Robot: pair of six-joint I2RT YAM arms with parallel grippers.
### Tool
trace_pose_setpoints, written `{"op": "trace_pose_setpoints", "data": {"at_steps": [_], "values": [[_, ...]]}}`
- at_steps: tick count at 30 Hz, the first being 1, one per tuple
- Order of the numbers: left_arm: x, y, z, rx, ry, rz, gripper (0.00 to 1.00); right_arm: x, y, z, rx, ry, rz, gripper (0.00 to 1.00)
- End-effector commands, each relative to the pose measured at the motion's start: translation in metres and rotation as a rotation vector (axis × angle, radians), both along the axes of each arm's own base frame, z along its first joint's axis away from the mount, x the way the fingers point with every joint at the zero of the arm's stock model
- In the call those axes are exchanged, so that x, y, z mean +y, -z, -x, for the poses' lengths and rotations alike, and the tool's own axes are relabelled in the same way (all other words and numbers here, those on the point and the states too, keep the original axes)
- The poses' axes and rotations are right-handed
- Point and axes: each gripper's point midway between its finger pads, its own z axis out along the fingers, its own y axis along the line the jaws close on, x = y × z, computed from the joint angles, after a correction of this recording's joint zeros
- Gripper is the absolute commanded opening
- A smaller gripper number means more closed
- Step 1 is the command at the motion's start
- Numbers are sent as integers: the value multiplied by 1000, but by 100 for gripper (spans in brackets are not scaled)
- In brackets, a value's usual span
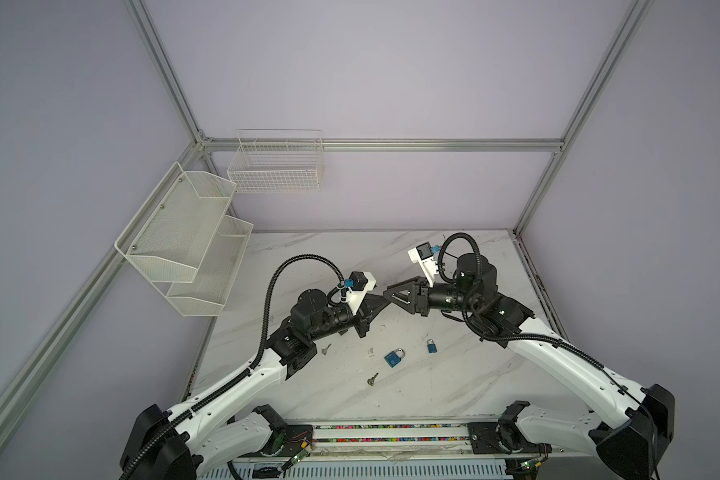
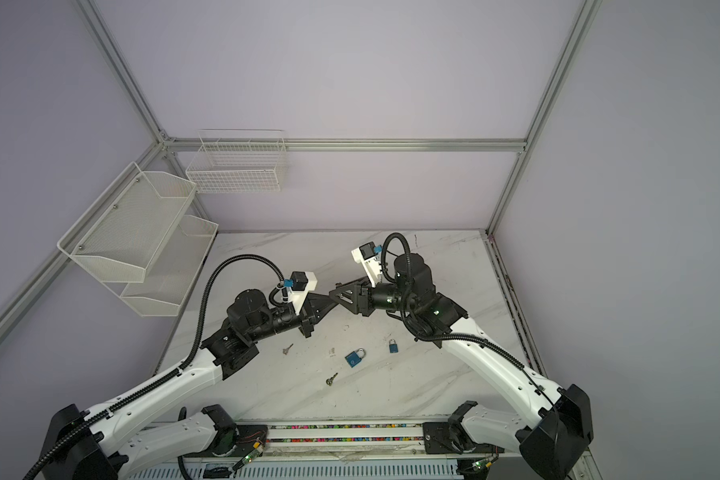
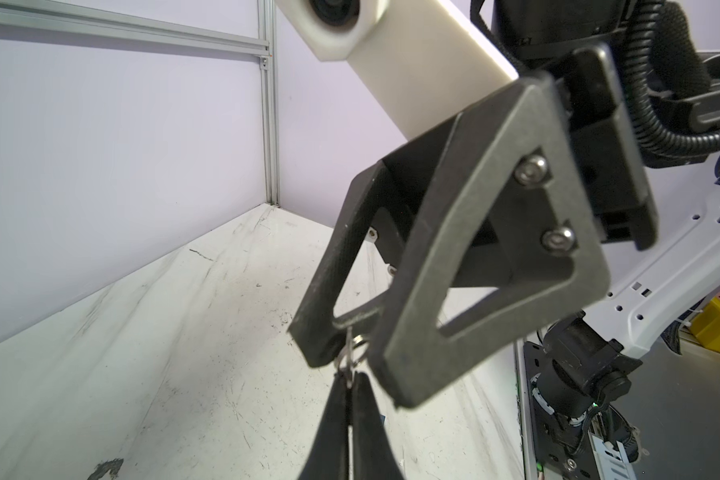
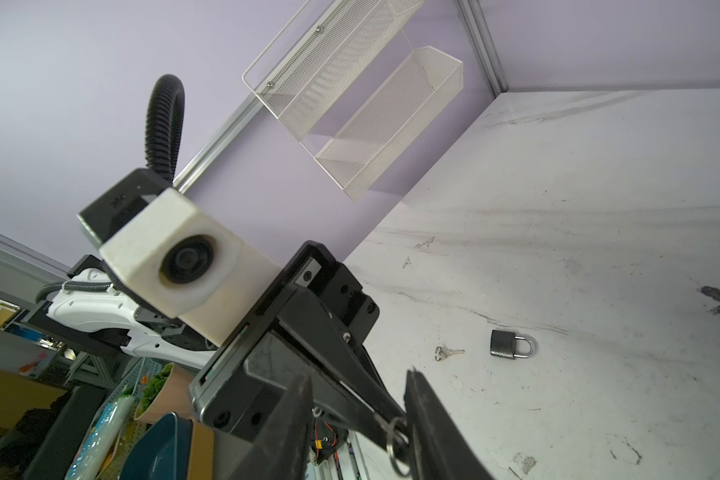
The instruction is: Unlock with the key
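Observation:
Both grippers meet in mid-air over the marble table (image 1: 454, 386). My left gripper (image 3: 350, 380) is shut on a small metal key, whose key ring (image 3: 353, 353) sticks out past the tips. My right gripper (image 4: 359, 374) is open, its jaws standing on either side of the left gripper's tip; the key ring (image 4: 398, 440) lies against one of its fingers (image 4: 429, 415). In both top views the left gripper (image 1: 385, 298) and right gripper (image 1: 391, 289) touch tip to tip. Two blue padlocks (image 1: 393, 357) (image 1: 431, 345) lie below on the table.
Two loose keys (image 1: 372, 379) (image 1: 326, 349) lie near the padlocks. The right wrist view shows a dark padlock (image 4: 510, 344) beside a key (image 4: 447, 352). White mesh shelves (image 1: 184, 249) and a wire basket (image 1: 275, 166) hang on the left and back walls.

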Motion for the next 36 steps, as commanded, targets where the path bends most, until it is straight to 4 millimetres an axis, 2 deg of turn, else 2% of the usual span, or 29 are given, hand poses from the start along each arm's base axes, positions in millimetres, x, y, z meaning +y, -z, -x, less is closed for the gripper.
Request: {"op": "trace_pose_setpoints", "data": {"at_steps": [1, 10, 19, 24, 28, 31, 33, 35, 36], "values": [[-1, -56, 1, -92, 17, 81, 0, -2, -2, -4, -27, 4, -16, 37], [-2, -59, 0, -93, 20, 93, 0, -3, 6, -10, -16, 21, -2, 26], [-3, -60, -2, -95, 16, 97, 0, -5, 8, -13, -19, 32, 2, 0], [-4, -61, -4, -91, 16, 97, 0, -7, 2, -15, -31, 49, -4, 0], [-1, -63, -5, -73, 5, 103, 0, -10, -10, -15, -53, 74, -22, 0], [9, -63, -7, -50, -37, 118, 22, -17, -17, -20, -52, 129, -35, 0], [17, -67, -10, 5, -81, 197, 36, -17, -22, -23, -55, 145, -61, 0], [23, -72, -9, 52, -100, 275, 45, -18, -24, -35, -37, 200, -74, 0], [27, -72, -10, 83, -119, 312, 45, -18, -23, -41, -18, 231, -75, 0]]}}
